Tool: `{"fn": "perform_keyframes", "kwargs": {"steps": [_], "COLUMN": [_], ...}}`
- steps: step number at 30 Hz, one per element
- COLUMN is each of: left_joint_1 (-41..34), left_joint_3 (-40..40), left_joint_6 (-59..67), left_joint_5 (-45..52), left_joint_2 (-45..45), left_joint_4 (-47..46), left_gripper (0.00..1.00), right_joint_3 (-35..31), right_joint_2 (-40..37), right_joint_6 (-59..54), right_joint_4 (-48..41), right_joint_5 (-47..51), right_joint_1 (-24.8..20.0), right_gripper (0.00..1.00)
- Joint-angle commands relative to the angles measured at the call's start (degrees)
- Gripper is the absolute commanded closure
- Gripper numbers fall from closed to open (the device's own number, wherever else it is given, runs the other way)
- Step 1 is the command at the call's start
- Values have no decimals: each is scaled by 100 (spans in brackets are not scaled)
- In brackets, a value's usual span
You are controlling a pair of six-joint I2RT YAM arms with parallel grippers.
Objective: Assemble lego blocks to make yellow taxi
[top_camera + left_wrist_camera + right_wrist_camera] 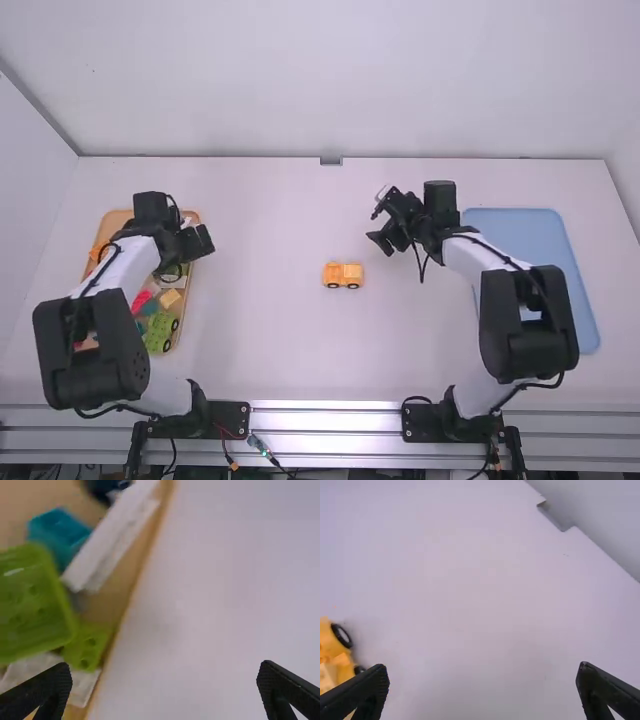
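White table (270, 220); yellow wheeled toy car (343, 275), long axis crosswise, leftward and baseward of right gripper (483, 680), the nearer; fingers apart there and on left gripper (166, 680).

The toy car (343, 272) is orange-yellow with black wheels (341, 635). The left tray (115, 214) is tan, its blocks (161, 333) lime green, teal, red and white; the right tray (558, 250) is light blue.
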Motion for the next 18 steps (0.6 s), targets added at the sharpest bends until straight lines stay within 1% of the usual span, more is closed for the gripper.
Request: {"fn": "perform_keyframes", "kwargs": {"steps": [1, 7, 9, 10, 13, 16, 18], "left_joint_1": [184, 590, 719, 828, 999, 1117, 1106], "left_joint_3": [-26, -26, -26, -26, 55, 310, 396], "left_joint_6": [-752, -450, -44, 367, 894, 1279, 1368], "left_joint_5": [-787, -774, -664, -437, -48, -186, -439], "left_joint_2": [-118, -118, -116, -116, -105, -52, -46], "left_joint_4": [-260, -660, -741, -782, -1032, -1488, -1491], "left_gripper": [1, 1, 1, 1, 1, 0, 1], "right_joint_3": [17, 17, 17, 17, 17, 20, 17], "right_joint_2": [-2, -2, -2, -2, -2, -2, -2], "right_joint_6": [426, 546, 551, 546, 546, 551, 544], "right_joint_4": [61, 101, 101, 103, 107, 144, 166], "right_joint_5": [-13, -9, -13, -11, -11, -15, -11], "right_joint_1": [-50, -63, -81, -81, -68, -70, -76], "right_gripper": [1, 1, 1, 1, 1, 1, 1]}}
